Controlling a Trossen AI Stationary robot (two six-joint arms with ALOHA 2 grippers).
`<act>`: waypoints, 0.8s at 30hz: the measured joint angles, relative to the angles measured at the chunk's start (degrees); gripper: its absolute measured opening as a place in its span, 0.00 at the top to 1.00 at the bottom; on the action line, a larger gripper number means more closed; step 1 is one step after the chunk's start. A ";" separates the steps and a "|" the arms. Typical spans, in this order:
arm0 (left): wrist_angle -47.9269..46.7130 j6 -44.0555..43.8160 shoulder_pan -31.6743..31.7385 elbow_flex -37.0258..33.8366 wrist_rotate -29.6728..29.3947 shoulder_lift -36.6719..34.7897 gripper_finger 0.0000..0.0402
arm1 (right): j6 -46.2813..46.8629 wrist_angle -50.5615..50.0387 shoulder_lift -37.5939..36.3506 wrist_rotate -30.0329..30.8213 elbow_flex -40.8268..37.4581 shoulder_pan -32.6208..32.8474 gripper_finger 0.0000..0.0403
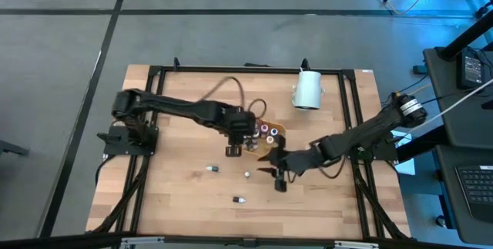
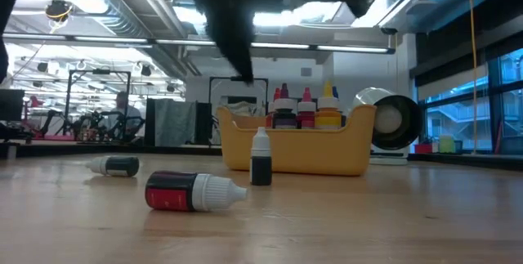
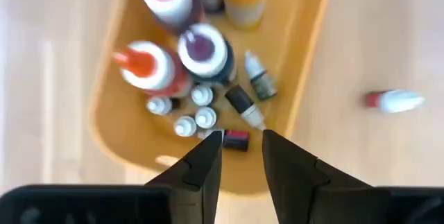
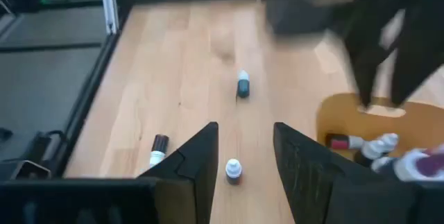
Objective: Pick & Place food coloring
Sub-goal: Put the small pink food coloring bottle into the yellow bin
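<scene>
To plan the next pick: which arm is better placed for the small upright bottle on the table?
Right: the right gripper, open, faces the upright bottle just ahead; the left gripper hangs open over the orange tray.

We see our left arm stretched toward the middle, its left claw (image 3: 241,156) pointing down with a gap between the fingers. Our right arm is bent inward; the right claw (image 4: 244,163) is low, fingers apart, near the left claw.

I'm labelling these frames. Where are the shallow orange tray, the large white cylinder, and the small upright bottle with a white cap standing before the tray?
Shallow orange tray (image 2: 327,159): low view, front wall.
Large white cylinder (image 1: 307,90): high view, side.
Small upright bottle with a white cap (image 2: 261,166): low view, dark body.
</scene>
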 joint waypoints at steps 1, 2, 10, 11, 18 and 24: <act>0.15 0.00 0.00 -0.02 0.42 -1.77 0.75 | -0.25 -0.10 1.39 0.02 0.84 0.14 0.65; 1.01 0.00 0.00 -0.02 0.86 -3.54 0.75 | -0.37 -0.18 2.84 0.08 1.80 0.21 0.65; 25.50 -2.52 -1.11 -15.45 10.71 -21.03 0.76 | -0.04 -0.24 10.14 0.18 5.29 -1.27 0.65; 29.60 -3.00 -1.57 -18.49 11.24 -23.22 0.75 | -0.04 -0.15 10.81 0.28 5.29 -1.28 0.65; 46.99 -8.51 -4.74 -35.58 10.68 -34.92 0.75 | -4.60 1.74 17.35 -1.53 5.29 -1.19 0.65; 48.68 -12.32 -6.46 -41.03 9.86 -38.08 0.76 | -4.51 6.82 21.97 -4.37 5.32 -1.20 0.65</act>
